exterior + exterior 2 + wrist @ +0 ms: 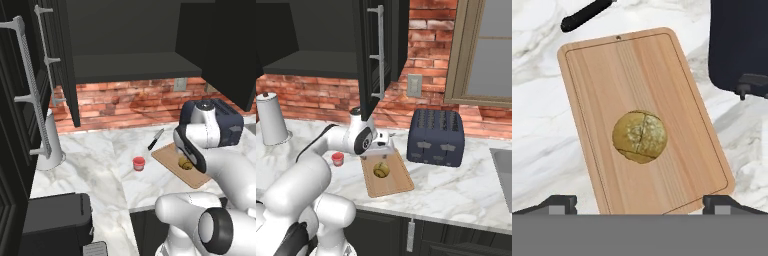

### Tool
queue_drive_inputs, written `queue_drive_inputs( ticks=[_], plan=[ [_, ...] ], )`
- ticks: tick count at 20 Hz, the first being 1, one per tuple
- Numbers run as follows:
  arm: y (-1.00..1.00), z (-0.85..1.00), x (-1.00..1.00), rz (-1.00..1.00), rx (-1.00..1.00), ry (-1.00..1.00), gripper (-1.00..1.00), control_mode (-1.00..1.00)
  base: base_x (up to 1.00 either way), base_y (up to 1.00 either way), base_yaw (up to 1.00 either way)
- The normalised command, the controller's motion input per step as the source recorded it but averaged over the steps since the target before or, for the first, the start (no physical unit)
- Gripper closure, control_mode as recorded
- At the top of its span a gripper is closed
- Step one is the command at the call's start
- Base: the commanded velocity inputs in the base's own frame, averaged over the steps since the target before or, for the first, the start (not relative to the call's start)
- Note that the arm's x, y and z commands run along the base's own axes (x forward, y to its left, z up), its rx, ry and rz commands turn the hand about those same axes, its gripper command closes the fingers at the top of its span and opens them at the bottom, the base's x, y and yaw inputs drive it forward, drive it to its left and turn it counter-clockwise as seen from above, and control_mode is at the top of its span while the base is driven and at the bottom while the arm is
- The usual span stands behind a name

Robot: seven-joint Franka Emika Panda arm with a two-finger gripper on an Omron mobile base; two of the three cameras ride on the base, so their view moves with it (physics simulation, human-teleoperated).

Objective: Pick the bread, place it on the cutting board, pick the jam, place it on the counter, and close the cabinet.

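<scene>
Marble table under a brick backsplash, jaws hanging over the cutting board spread wide with nothing between them, both fingertips at the board's near edge. Bread sits free near the middle of the board, so the first placement looks done. Jam stands upright on the table just beside the board, apart from it, not in the cabinet, so the jam step seems done or needless. Black-handled knife lies by the board's far corner, dark toaster stands to the board's other side. Cabinet doors hang open, shelf bare. Likely step now: close the cabinet. Next move calls for lifting the arm clear of the bread and swinging up to an open door with its silver bar handle, pushing it shut without clipping the toaster.
</scene>
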Motion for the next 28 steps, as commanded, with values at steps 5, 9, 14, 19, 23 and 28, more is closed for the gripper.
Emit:
queue_drive_inputs(
  ticks=[5,9,14,19,23,28],
  plan=[
    [0.12,0.26,-0.12,0.00,0.00,-0.06,-1.00,-1.00,0.00,0.00,0.00],
    [0.11,0.29,-0.15,0.00,0.00,-0.10,-1.00,-1.00,0.00,0.00,0.00],
    [0.10,0.30,-0.20,0.00,0.00,-0.15,-1.00,-1.00,0.00,0.00,0.00],
    [0.13,0.26,-0.25,0.00,0.00,-0.20,-1.00,-1.00,0.00,0.00,0.00],
    [0.15,0.26,-0.33,0.00,0.00,-0.23,-1.00,-1.00,0.00,0.00,0.00],
    [0.25,0.22,-0.32,0.00,0.00,-0.25,-1.00,-1.00,0.00,0.00,0.00]
  ],
)
